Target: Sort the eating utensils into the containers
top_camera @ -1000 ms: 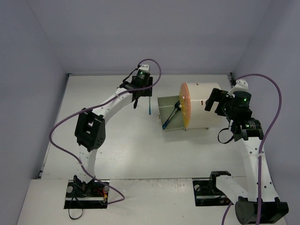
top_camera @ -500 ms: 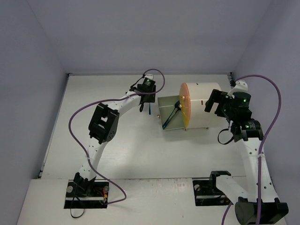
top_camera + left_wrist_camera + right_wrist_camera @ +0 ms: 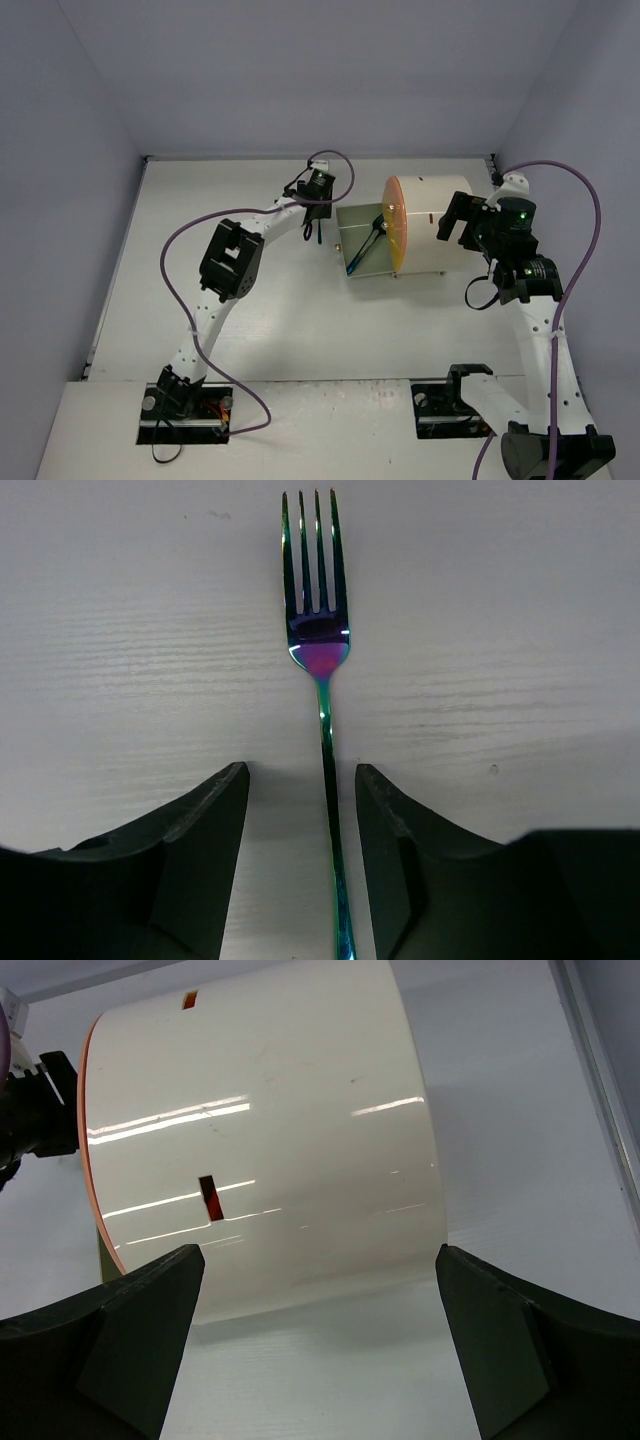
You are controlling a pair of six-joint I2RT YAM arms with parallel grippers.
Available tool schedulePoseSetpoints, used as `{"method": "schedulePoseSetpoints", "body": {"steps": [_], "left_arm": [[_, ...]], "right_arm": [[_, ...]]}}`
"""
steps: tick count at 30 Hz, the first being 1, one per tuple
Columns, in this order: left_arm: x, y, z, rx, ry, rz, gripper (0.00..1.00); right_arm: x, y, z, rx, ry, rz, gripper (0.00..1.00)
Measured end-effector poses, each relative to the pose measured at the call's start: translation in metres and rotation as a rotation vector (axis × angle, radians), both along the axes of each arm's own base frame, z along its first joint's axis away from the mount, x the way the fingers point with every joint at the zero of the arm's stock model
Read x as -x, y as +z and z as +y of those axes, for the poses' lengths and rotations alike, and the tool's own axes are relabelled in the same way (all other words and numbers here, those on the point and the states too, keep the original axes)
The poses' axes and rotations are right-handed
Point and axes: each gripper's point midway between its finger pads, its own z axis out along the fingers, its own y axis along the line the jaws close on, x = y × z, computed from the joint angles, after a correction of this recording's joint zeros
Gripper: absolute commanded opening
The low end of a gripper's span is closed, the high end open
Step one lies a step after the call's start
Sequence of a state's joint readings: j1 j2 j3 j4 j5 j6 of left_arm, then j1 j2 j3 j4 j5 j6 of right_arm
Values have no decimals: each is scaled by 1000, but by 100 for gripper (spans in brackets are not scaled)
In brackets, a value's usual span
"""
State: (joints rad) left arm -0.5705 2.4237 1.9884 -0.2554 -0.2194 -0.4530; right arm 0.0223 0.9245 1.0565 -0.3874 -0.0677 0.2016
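**Fork straddled, not yet gripped: where the pick-up may fail**

We see the left hand [image 3: 300, 780] low over the table [image 3: 250, 330]. Its jaws are apart on either side of the handle of an iridescent blue-and-magenta fork [image 3: 318, 650], with a gap showing on each side. The fork lies flat toward the far edge, just left of the open drawer [image 3: 342, 235], which holds blue utensils [image 3: 362, 252].

We judge the chief risk to be a missed pinch. The handle is thin, lies flush on the table and sits nearer one finger than the other, so closing could nudge or turn it instead of lifting it. On the carry, the long fork could also catch the drawer wall.

The right hand [image 3: 318, 1250] stands wide apart about the back of the white cabinet [image 3: 300, 1110]; whether it touches we cannot tell.

The table is pale, faintly grained and matt. Plain grey-lilac walls [image 3: 300, 80] enclose it on three sides.
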Motion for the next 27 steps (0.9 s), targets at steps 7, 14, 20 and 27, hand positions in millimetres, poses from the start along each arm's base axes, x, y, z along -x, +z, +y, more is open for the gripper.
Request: {"method": "schedulePoseSetpoints", "body": {"steps": [7, 14, 20, 27], "left_arm": [[-1, -1, 3, -9, 17, -6, 1], [11, -2, 19, -19, 20, -6, 0], [33, 9, 51, -48, -11, 44, 0], [48, 98, 34, 75, -102, -58, 0]], "right_arm": [[0, 0, 1, 0, 4, 0, 100], [0, -1, 2, 1, 6, 3, 100], [0, -3, 2, 1, 6, 9, 100], [-1, -7, 2, 1, 6, 24, 100]]}}
